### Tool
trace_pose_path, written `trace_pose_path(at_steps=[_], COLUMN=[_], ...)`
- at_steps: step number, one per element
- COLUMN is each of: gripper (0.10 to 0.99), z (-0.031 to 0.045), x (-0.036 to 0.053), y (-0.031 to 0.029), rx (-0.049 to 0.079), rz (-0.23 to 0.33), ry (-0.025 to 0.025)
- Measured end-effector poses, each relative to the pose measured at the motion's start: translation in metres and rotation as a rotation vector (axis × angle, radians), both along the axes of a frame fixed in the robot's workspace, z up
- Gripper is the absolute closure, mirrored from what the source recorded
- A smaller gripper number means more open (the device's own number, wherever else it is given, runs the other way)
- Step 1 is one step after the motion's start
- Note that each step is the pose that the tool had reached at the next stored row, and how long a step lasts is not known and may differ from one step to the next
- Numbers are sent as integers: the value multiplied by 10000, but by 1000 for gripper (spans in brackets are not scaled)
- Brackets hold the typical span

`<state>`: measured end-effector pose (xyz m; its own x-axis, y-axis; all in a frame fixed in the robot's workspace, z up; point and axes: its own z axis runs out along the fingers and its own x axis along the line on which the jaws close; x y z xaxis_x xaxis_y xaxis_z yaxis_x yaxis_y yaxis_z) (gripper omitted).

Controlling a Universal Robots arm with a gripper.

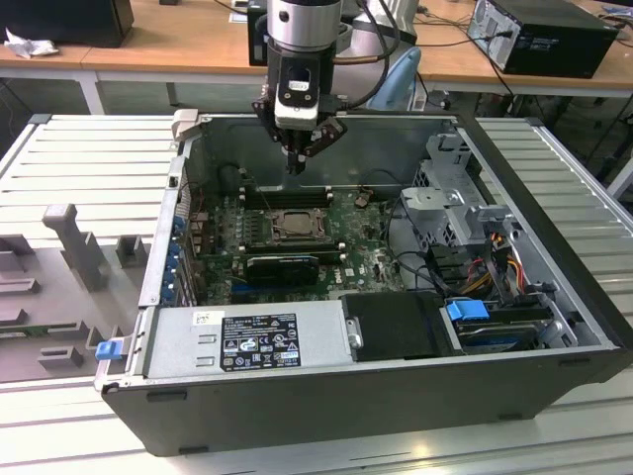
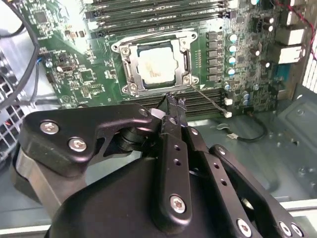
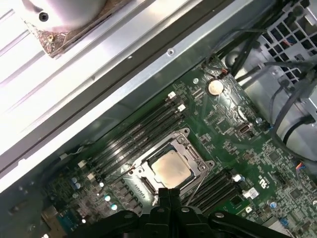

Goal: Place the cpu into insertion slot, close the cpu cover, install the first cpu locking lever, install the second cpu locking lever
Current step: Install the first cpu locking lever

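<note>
The cpu (image 2: 156, 67) sits in the insertion slot (image 2: 130, 88), with the cpu cover (image 2: 184, 58) lying over it. The gripper (image 2: 172, 102), clenched on nothing, hangs beside the socket. Risk: its tips slip off the thin, seemingly unlatched locking lever (image 2: 208, 100) and gouge the motherboard (image 2: 79, 74).

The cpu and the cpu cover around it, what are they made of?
The cpu: probably metal on top; it looks pale silver-beige and dull. The cpu cover: likely thin sheet metal, silvery and shinier, with bright glints along its edges.
</note>
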<state>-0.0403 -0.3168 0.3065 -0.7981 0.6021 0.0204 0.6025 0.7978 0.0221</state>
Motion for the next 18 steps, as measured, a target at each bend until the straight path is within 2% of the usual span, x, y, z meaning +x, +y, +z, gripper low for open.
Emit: trace_pose_path(at_steps=[6,8,18], gripper=[980,980,980], z=[-7,-9,-17], x=[0,0,0], y=[0,0,0], rx=[0,0,0], rz=[1368,2005,4033], ry=[0,0,0])
